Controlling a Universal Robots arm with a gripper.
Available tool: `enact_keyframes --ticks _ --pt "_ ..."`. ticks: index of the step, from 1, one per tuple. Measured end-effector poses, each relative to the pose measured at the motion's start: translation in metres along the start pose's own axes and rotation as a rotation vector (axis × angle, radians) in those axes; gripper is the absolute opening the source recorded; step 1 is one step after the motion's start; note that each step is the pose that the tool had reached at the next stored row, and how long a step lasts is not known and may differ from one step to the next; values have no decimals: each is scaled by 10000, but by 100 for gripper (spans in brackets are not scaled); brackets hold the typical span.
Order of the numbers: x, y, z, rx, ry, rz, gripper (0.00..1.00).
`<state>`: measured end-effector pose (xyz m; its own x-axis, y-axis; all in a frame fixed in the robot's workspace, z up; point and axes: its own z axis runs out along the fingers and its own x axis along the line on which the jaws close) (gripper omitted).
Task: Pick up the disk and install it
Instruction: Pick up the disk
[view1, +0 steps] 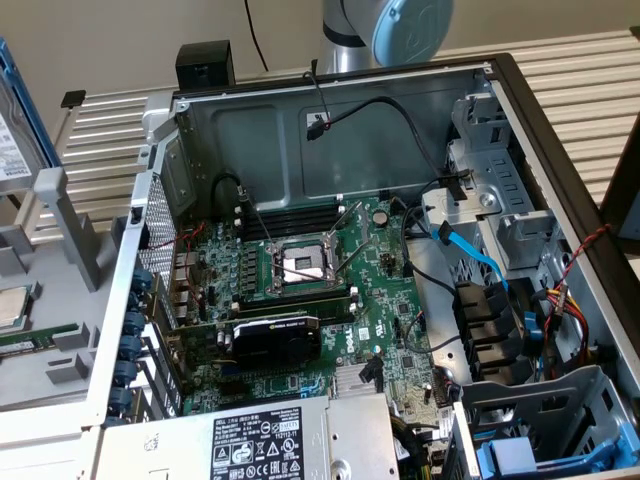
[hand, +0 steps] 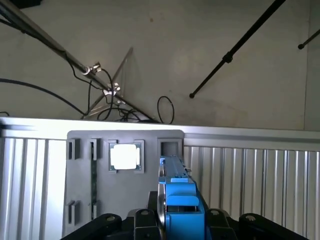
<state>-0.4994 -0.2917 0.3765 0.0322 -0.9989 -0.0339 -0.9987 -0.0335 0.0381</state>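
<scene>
Slatted bench (hand: 250, 190) and pale floor back the wrist view, where the claw (hand: 180, 219) is clenched on the disk (hand: 179, 197), gripping it edge-on by its blue carrier in front of a grey parts tray (hand: 85, 200) with a square processor chip (hand: 125, 156) in one pocket. In the exterior view the disk (view1: 15, 135) sits raised over that tray, outside the open computer case (view1: 330, 140) on the exterior view's left; the case's motherboard (view1: 300, 270) carries a black graphics card (view1: 275, 338).
</scene>
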Motion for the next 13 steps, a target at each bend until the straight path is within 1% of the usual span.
enact_keyframes --ticks 3,9,13 --pt "0 -62 -59 24 1 -1 37" --pt "3 -214 -142 65 3 -2 37" --pt "0 -280 -244 107 4 -4 37"
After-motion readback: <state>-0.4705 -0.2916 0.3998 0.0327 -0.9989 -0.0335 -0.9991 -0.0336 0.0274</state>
